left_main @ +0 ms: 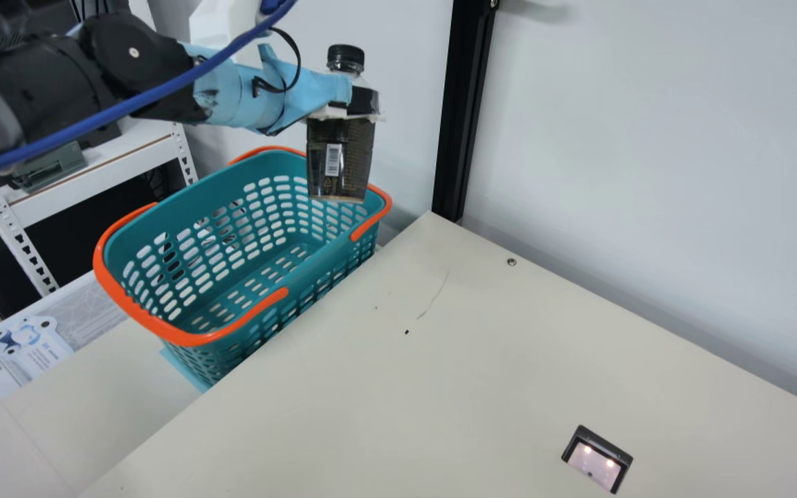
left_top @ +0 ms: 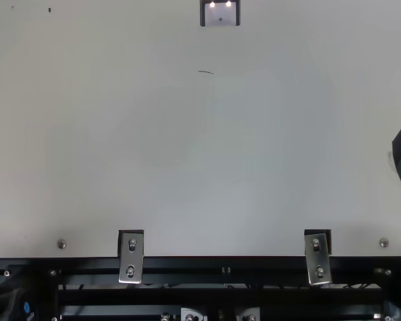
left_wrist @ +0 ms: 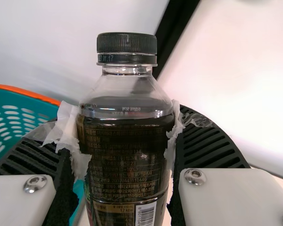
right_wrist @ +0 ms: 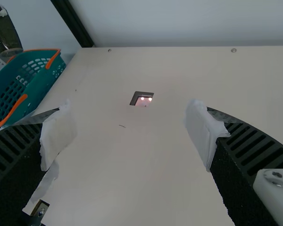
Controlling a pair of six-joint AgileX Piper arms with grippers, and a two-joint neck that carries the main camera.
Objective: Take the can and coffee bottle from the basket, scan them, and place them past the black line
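Low in the right wrist view, the right gripper (right_wrist: pixel 132 134) is spread and empty, nearer than the scanner (right_wrist: pixel 144 100); beyond—upper centre of the main view—the left gripper (left_main: pixel 353 105) clasps the bottle (left_main: pixel 340 162) upright over the basket (left_main: pixel 232 304), so its carry should run toward that frame's lower right.

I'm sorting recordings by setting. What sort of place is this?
Probably a lab mocked up as a shop checkout: an orange-handled teal plastic basket, a small lit scanner window set in the cream tabletop, and white perforated metal shelving behind.
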